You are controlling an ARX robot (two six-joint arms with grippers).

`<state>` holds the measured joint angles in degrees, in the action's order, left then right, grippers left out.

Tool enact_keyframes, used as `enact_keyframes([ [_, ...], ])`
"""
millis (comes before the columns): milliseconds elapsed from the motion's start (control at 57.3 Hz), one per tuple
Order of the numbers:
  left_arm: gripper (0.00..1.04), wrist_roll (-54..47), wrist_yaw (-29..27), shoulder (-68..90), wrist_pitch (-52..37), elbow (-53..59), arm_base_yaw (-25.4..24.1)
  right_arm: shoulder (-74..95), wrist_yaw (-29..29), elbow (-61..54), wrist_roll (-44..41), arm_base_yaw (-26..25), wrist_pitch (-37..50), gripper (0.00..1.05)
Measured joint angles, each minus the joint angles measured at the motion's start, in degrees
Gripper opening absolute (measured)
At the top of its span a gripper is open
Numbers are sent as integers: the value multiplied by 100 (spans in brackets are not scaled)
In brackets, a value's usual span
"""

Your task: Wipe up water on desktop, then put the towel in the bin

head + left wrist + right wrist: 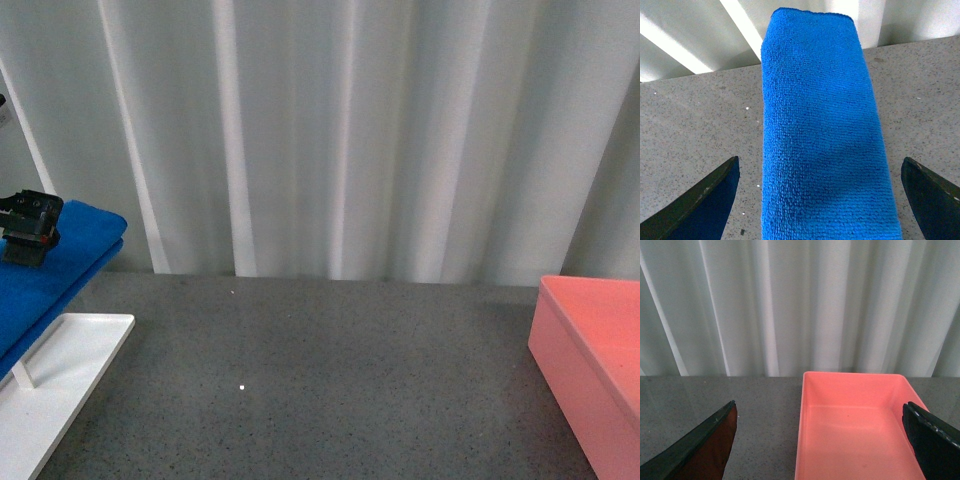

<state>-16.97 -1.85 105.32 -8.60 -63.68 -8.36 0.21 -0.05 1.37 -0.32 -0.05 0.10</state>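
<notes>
my left hand (820,167) spread wide over towel (815,90) | my right hand (820,410) spread wide above bin (852,374) | bin sits on table (330,380)

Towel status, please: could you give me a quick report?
Left gripper open astride the towel, not yet gripping. Right gripper open, empty, facing the bin. Nothing blocking on the desktop.
</notes>
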Motion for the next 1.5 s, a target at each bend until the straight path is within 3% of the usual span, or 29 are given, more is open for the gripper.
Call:
enact_keyframes([
  [524,98,31,-264,780,-629,-133,-17,0,0,0,0,0,0,98],
  [821,98,422,20,804,-533,-35,35,0,0,0,0,0,0,98],
  [1135,50,455,-125,732,-437,13,103,0,0,0,0,0,0,98],
  [1344,17,605,223,365,-411,81,192,0,0,0,0,0,0,98],
  [1502,8,693,385,-22,-326,140,376,0,0,0,0,0,0,98],
])
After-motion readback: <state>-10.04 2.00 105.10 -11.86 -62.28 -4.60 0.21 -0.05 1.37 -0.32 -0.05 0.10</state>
